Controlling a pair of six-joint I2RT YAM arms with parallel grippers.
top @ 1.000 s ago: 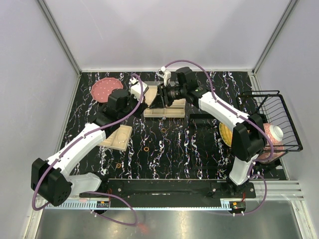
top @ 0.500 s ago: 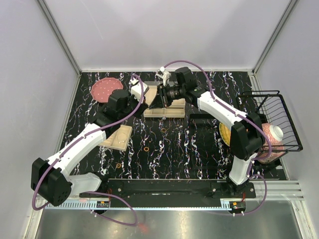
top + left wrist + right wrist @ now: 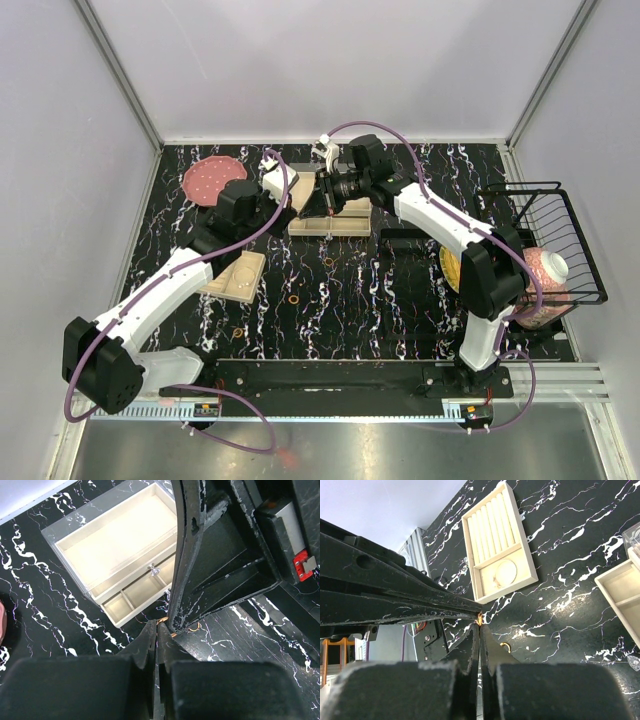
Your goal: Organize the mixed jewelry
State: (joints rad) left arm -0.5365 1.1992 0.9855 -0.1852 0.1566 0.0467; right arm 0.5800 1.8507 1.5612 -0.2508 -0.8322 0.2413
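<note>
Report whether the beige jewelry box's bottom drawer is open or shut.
Open. The left wrist view shows the bottom drawer pulled out from the jewelry box, with its divided compartments exposed from above.

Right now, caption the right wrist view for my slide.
Closed right gripper hovers over the black marbled table, beige ring tray beyond its tip, one gold hoop lying nearby.

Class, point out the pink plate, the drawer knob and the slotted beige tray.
pink plate (image 3: 212, 180), top view, middle of its face.
drawer knob (image 3: 154, 570), left wrist view, its clear head.
slotted beige tray (image 3: 492, 527), right wrist view, its ridged slot section.
</note>
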